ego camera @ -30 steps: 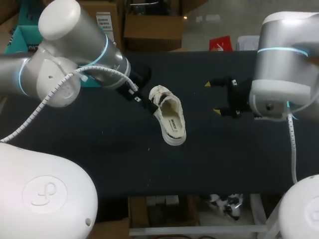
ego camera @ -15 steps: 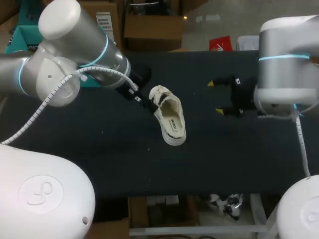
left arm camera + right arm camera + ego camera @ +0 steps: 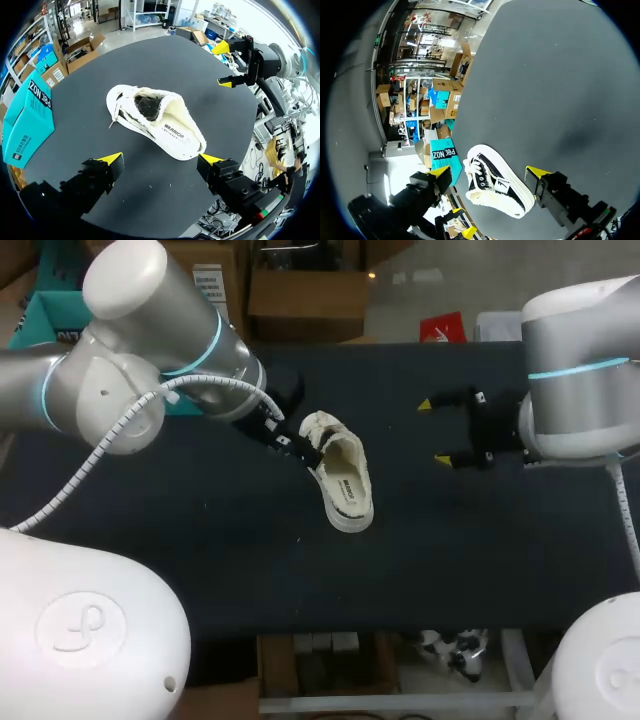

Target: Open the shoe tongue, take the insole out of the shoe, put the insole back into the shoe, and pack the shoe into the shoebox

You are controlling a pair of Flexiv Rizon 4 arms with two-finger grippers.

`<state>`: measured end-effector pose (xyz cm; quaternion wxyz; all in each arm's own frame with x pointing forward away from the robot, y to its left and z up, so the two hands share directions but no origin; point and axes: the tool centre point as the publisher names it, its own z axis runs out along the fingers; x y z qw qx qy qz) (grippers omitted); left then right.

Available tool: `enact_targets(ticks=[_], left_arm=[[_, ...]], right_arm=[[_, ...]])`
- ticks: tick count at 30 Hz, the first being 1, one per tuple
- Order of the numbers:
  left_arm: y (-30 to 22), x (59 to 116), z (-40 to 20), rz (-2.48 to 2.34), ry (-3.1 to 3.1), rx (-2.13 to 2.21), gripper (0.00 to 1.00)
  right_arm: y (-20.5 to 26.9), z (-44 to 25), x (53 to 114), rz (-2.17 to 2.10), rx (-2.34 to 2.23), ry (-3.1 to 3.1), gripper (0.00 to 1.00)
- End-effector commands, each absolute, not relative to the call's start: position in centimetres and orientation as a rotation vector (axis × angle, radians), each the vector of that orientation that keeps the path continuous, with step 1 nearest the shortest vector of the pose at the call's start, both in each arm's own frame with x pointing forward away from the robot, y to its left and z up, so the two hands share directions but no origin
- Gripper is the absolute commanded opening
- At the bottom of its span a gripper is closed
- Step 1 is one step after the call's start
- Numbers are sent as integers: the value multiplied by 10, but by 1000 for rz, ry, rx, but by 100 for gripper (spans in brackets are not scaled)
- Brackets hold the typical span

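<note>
While my right gripper (image 3: 432,432) backed off to the right, fingers apart, my left gripper (image 3: 160,160) edged closer to the shoe (image 3: 342,475) mid-table, fingers apart too, so I guessed nothing had started yet

Cream-white shoe (image 3: 340,475) with black markings, teal shoebox (image 3: 27,120), black table (image 3: 200,550), yellow-tipped black fingers (image 3: 111,160).

A short dark word is printed on the insole (image 3: 176,134) inside the shoe (image 3: 131,116). Large dark lettering is printed on the side of the teal shoebox (image 3: 27,122), at the table's (image 3: 210,70) edge.
</note>
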<state>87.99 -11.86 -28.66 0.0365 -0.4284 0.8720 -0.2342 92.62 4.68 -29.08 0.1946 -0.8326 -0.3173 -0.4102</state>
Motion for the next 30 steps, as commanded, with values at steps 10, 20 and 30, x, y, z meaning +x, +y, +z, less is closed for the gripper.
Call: enact_targets(ticks=[10,20,30], left_arm=[[-142,891,-310,-540,2525,-1595,100],[-140,899,-331,-535,2493,-1778,100],[-143,904,-343,-530,2449,-1875,100]], right_arm=[[46,-277,932,-208,-1452,-1135,100],[39,-276,933,-185,-1493,-1187,100],[41,-277,930,-148,-1636,-1228,100]])
